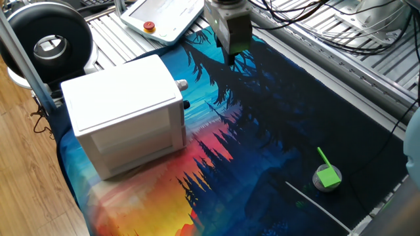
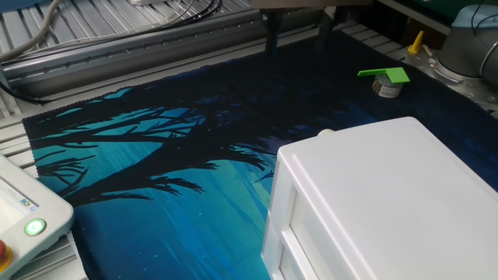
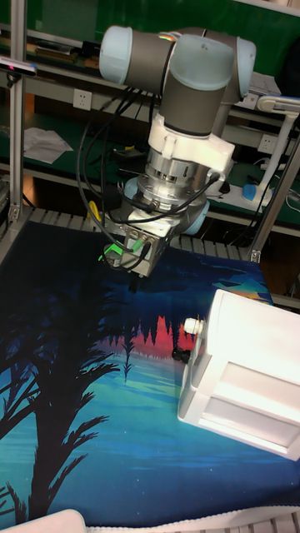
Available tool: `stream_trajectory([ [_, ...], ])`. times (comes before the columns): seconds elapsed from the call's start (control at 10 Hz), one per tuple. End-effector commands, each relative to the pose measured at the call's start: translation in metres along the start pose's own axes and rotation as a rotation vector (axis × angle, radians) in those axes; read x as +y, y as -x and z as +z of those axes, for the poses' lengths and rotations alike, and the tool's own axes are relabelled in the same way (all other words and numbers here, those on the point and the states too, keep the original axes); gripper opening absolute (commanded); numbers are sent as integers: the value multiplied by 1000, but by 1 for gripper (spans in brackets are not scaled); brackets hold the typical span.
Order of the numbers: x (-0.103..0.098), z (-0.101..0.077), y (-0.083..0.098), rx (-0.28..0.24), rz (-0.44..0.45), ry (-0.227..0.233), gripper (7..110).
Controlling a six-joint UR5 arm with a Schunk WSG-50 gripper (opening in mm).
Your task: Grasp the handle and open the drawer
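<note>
The white cabinet [image 1: 125, 111] stands on the left of the printed mat. Its drawer [image 1: 180, 111] is closed, and the front faces right in one fixed view. The handle [image 1: 182, 84], a small silvery knob, sticks out near the top of that front and shows again as the handle [image 3: 192, 325] in the tall fixed view. Only a bump of the handle [image 2: 324, 132] shows in the other fixed view. My gripper [image 1: 231, 61] hangs above the mat, up and to the right of the handle and well apart from it. In the other fixed view the gripper [image 2: 297, 35] has its fingers [image 2: 272, 37] spread, open and holding nothing.
A small black knob [image 1: 186, 104] sits below the handle. A green-topped grey piece [image 1: 326, 174] lies on the mat's far right. A white pendant with a red button [image 1: 164, 16] lies past the mat's top edge, beside a black round device [image 1: 49, 42]. Aluminium rails [image 1: 367, 72] border the mat.
</note>
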State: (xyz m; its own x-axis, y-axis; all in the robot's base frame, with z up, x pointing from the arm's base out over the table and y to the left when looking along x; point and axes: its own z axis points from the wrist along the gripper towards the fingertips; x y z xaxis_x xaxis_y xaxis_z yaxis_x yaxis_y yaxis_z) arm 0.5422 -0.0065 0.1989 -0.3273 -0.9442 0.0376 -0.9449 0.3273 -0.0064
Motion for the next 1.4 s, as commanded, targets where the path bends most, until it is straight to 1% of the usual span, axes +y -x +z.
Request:
stream_trajectory([
  [0.0, 0, -1, 3, -14, -11, 2, 66],
  [0.1, 0, -1, 0, -3, -20, 1, 66],
  [0.2, 1, -1, 2, -11, -26, 4, 66],
  [0.3, 4, -1, 8, -36, -38, 17, 66],
  [0.4, 6, -2, 12, -50, -49, 25, 66],
  [0.5, 6, -2, 14, -59, -51, 22, 66],
  [0.7, 5, -2, 16, -69, -97, 19, 66],
  [0.8, 4, -2, 22, -91, -110, 12, 66],
  [0.9, 5, -4, 33, -135, -111, 12, 66],
  [1.0, 4, -5, 40, -165, -122, 7, 66],
  [1.3, -2, -5, 43, -173, -141, -20, 66],
])
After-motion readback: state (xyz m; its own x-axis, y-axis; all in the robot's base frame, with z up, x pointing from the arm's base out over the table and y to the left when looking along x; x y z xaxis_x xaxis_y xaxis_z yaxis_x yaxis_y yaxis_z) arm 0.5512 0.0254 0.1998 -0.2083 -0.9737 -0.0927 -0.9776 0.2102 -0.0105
